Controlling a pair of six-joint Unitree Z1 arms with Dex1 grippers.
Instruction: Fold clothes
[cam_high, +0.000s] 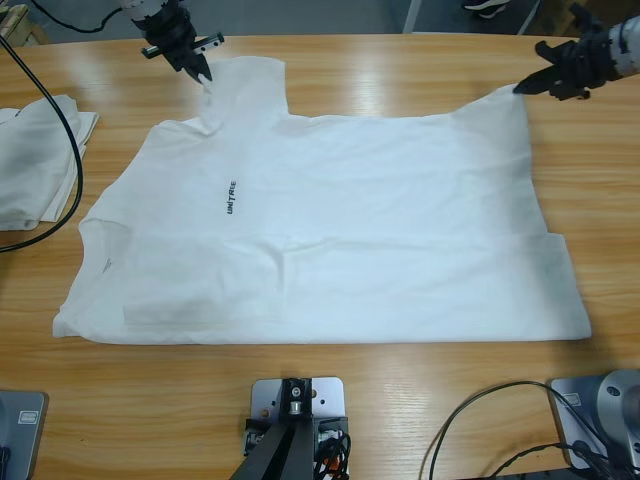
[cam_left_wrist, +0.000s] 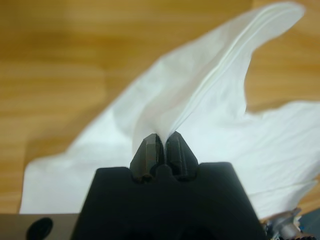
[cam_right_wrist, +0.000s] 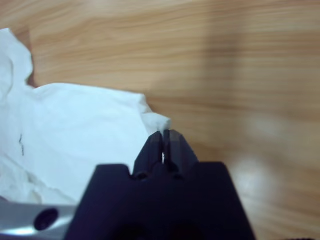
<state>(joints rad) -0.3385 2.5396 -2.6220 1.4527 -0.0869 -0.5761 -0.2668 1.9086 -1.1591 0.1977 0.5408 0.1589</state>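
The left gripper (cam_left_wrist: 161, 142) pinches a raised fold of the white shirt's (cam_high: 330, 220) sleeve (cam_high: 243, 85), jaws clamped together on the cloth; the fabric rises away from its tips. The right gripper (cam_right_wrist: 163, 137) has its jaws closed on the shirt's hem corner (cam_high: 512, 93). Between the two grippers and below them the shirt lies spread flat on the wooden table (cam_high: 400, 60), small black chest lettering (cam_high: 231, 198) showing. To the left of the shirt sits a second white garment (cam_high: 35, 160).

A long wooden table (cam_high: 400, 400) fills the view, grain running side to side. A black cable (cam_high: 62, 130) loops in at the left edge, more black cables (cam_high: 480, 420) curling near the bottom right.
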